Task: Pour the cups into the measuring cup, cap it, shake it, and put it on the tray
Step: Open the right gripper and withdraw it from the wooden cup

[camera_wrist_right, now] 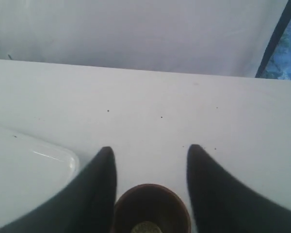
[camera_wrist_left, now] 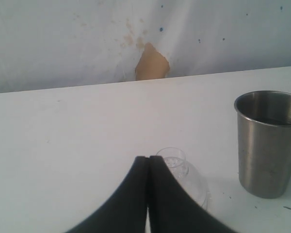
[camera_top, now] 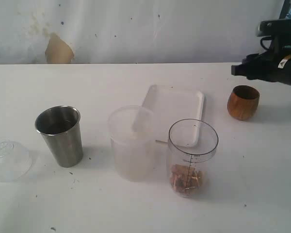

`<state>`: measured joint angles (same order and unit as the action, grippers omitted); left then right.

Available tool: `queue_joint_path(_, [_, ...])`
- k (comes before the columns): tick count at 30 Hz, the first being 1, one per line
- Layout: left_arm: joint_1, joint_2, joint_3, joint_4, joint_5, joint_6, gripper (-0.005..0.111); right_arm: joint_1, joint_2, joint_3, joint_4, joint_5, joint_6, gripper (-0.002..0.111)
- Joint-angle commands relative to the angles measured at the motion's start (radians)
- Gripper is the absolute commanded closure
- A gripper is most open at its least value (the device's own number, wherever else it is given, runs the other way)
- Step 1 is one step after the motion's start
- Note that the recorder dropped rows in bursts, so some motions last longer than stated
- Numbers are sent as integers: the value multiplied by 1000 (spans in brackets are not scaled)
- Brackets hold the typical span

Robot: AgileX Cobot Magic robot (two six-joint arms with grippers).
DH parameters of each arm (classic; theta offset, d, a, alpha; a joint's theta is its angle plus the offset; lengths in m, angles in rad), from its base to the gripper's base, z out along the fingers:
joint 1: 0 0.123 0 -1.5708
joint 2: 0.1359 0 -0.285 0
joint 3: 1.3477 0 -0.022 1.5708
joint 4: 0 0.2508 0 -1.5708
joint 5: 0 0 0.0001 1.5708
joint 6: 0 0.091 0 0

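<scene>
Right fingers (camera_wrist_right: 94,194) spread above the wooden cup (camera_wrist_right: 152,209) (tray (camera_wrist_right: 24,184) edge near).

Soft diffuse light is flooding the white table (camera_top: 262,194) w/ faint shadows. The fingers (camera_wrist_left: 131,208) are blurring near the cam; beyond their tips the pic's looking sharper.

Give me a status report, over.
Left pincer shut, empty, by the clear lid. Right pincer open over the wooden cup, not gripping. Measuring cup uncapped, brown bits inside. Frosted cup stands close beside it.
</scene>
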<state>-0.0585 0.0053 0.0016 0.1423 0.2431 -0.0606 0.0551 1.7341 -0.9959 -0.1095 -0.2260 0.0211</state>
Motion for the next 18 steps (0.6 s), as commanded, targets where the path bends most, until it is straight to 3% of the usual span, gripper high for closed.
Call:
queue_joint_path(1, [-4, -5, -2, 2, -7, -2, 107, 26, -147, 0, 3, 144, 10, 92])
queue_joint_path(5, [-4, -5, -2, 2, -7, -2, 107, 42, -265, 52, 6, 148, 13, 108])
queue_joint_path(10, [-4, -5, -2, 2, -7, -2, 107, 62, -452, 209, 6, 35, 74, 108])
queue_joint_path(18, [-4, -5, -2, 2, -7, -2, 107, 73, -785, 389, 6, 29, 91, 108])
